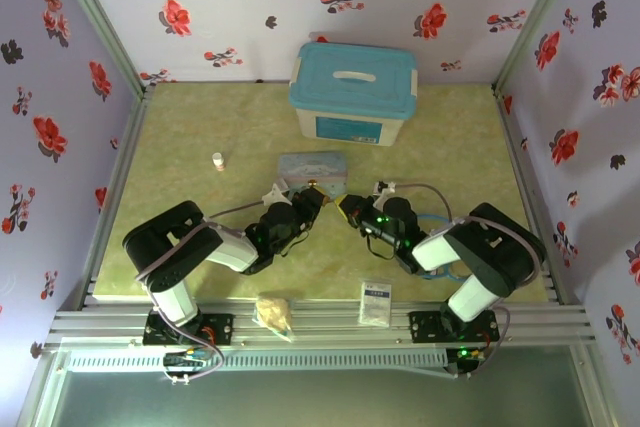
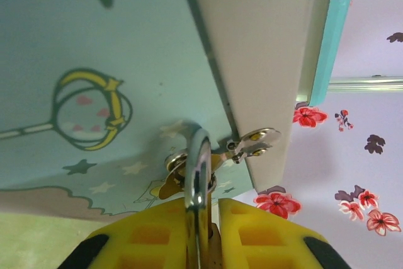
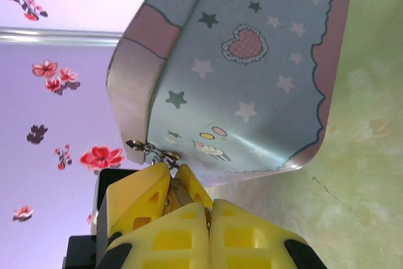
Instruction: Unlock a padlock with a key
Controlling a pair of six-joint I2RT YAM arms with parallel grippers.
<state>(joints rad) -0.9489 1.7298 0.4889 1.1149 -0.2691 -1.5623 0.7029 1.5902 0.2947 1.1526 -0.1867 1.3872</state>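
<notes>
Left pincer [image 2: 204,209] clamps narrow on the padlock [image 2: 198,168], steadying it just in front of the tin [image 2: 94,61]. Right pincer [image 3: 210,209], closed tight, sits alongside. I judge it pinches the key, hidden between its tips.

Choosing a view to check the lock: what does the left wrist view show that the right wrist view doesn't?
Left wrist: the padlock, its silver shackle gripped by the left gripper, and a wand drawing on the tin. Right wrist: the shut right gripper and the tin's heart. Both: the tin's hasp, floral wall, green table.
</notes>
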